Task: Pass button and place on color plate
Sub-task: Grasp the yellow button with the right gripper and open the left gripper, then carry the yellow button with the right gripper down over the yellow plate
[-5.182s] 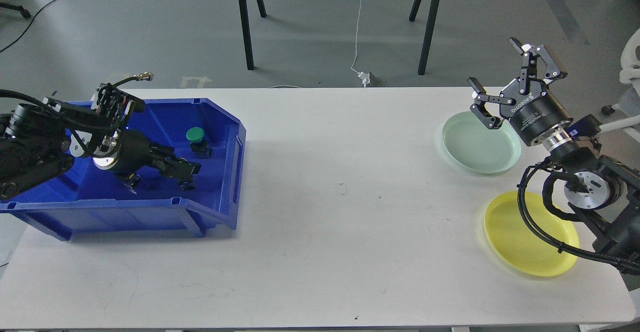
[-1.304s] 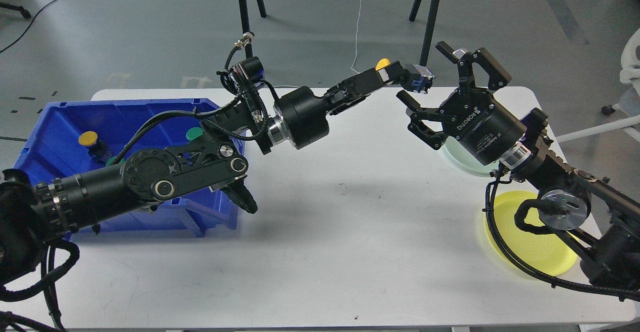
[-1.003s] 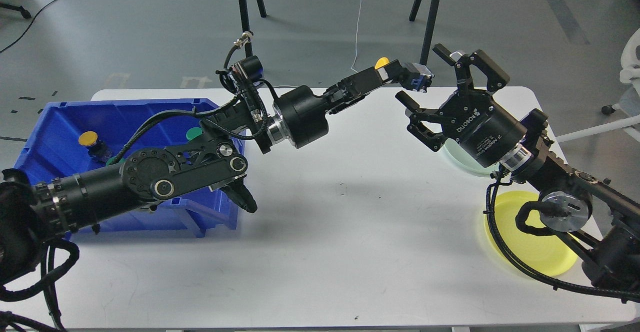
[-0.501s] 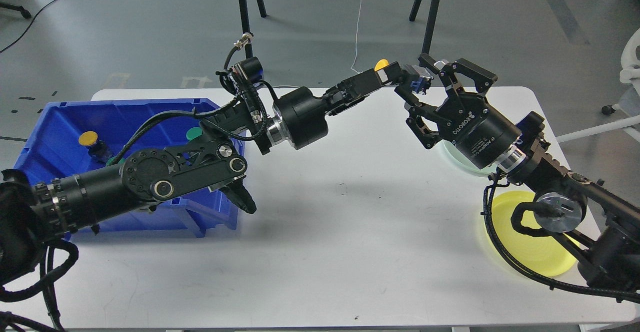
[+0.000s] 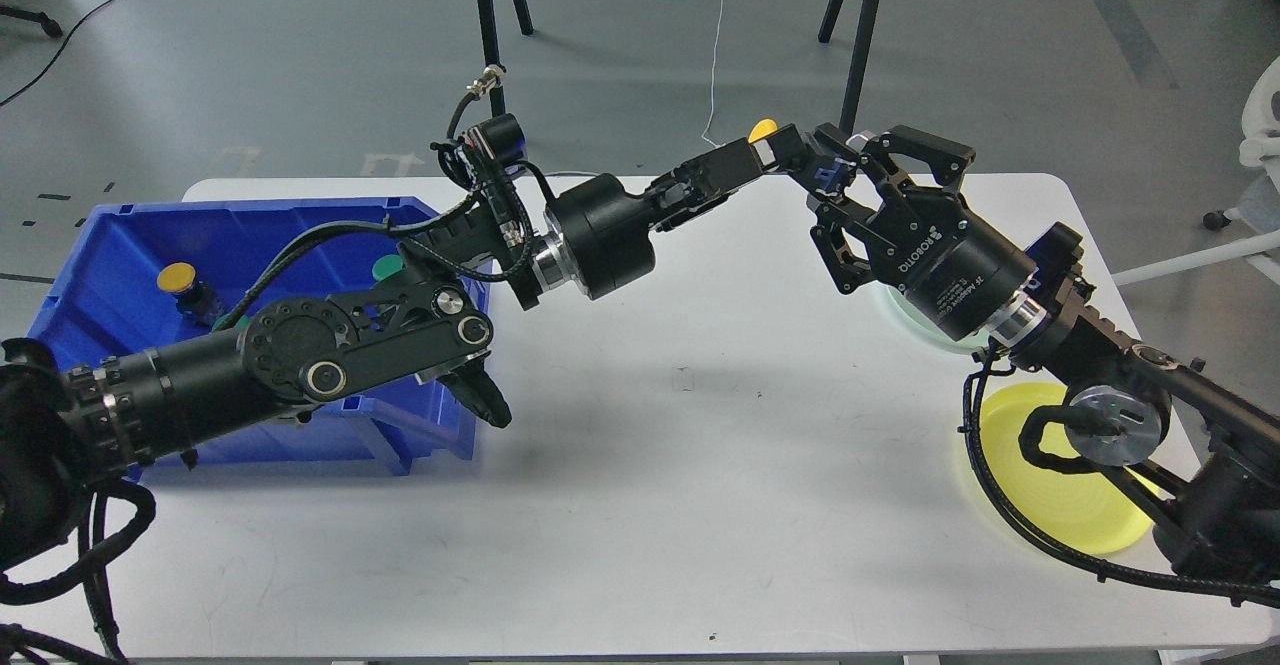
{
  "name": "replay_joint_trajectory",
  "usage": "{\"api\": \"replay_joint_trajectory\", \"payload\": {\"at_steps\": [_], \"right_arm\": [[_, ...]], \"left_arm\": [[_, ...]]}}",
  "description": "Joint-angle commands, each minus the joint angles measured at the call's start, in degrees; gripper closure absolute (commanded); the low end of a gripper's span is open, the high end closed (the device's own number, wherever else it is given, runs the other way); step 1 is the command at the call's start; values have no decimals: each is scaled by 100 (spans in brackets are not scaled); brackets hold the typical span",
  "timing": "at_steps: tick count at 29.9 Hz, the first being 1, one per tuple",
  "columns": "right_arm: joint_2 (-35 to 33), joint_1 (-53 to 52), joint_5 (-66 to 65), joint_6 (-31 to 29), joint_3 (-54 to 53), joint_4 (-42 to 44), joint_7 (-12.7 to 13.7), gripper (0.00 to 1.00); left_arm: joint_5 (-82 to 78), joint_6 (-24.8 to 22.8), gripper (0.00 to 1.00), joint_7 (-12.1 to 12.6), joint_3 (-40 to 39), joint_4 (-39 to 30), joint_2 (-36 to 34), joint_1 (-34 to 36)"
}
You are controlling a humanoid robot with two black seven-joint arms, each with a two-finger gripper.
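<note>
My left gripper [image 5: 772, 153] is raised over the table's back edge, shut on a button with a yellow cap [image 5: 763, 131] and a blue base [image 5: 826, 177]. My right gripper [image 5: 828, 180] is closed, its two fingers at the button's blue base. The yellow plate [image 5: 1060, 515] lies at the right front, partly behind my right arm. The pale green plate [image 5: 945, 340] lies behind it, mostly hidden by the right gripper's body.
A blue bin [image 5: 120, 235] stands at the table's left, partly covered by my left arm. It holds another yellow button [image 5: 177, 276] and two green buttons [image 5: 386, 268]. The white table [image 5: 700, 465] has bare surface in the middle and front.
My left gripper has held the button still. My right gripper has moved left toward it, and its fingers have closed at the button's blue base.
</note>
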State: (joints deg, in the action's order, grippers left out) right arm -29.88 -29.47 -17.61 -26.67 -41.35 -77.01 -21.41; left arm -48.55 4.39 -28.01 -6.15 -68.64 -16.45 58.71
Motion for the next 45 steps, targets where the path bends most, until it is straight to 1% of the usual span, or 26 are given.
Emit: {"api": "replay_joint_trajectory", "payload": {"at_steps": [1, 2, 3, 7, 8, 17, 21, 24, 28, 33, 38, 42, 45], "right_arm": [[-26, 3, -5, -5, -5, -16, -4, 99], [-35, 3, -5, -5, -5, -16, -4, 99], [-35, 3, -5, -5, -5, -16, -4, 99], [-35, 12, -5, 13, -13, -7, -4, 99], [-27, 12, -5, 22, -13, -7, -4, 99], [-79, 21, -5, 22, -13, -25, -12, 99], [-88, 38, -5, 22, -48, -25, -21, 99], [-88, 56, -5, 22, -48, -25, -21, 99], [-105, 100, -5, 13, -84, -25, -39, 99], [-544, 283, 12, 4, -399, -95, -91, 99], [-957, 1135, -5, 39, -1155, -43, -118, 99], [-1528, 1724, -40, 92, -1156, 229, -100, 99], [-1705, 2243, -49, 118, -1173, 519, -109, 99]], "left_arm": [[-14, 0, 88, 1, 0, 0, 2, -9], [-14, 0, 86, 1, 0, -9, 2, -26], [-14, 0, 83, 1, -18, 0, 2, -35], [-5, 18, 59, 1, -79, 0, 11, -87], [3, 27, 56, 1, -88, 0, 19, -96], [-5, 18, 46, 1, -114, -26, 11, -123], [4, 18, 38, 1, -123, -35, 11, -123], [4, 18, 29, 1, -123, -35, 11, -123], [12, 9, 27, 1, -141, -35, 11, -123], [30, 9, 25, 1, -176, -35, 11, -132], [39, 0, 24, 1, -176, -35, 2, -132], [47, 0, 23, 1, -185, -35, 11, -132], [56, -8, 23, 1, -193, -35, 11, -132]]}}
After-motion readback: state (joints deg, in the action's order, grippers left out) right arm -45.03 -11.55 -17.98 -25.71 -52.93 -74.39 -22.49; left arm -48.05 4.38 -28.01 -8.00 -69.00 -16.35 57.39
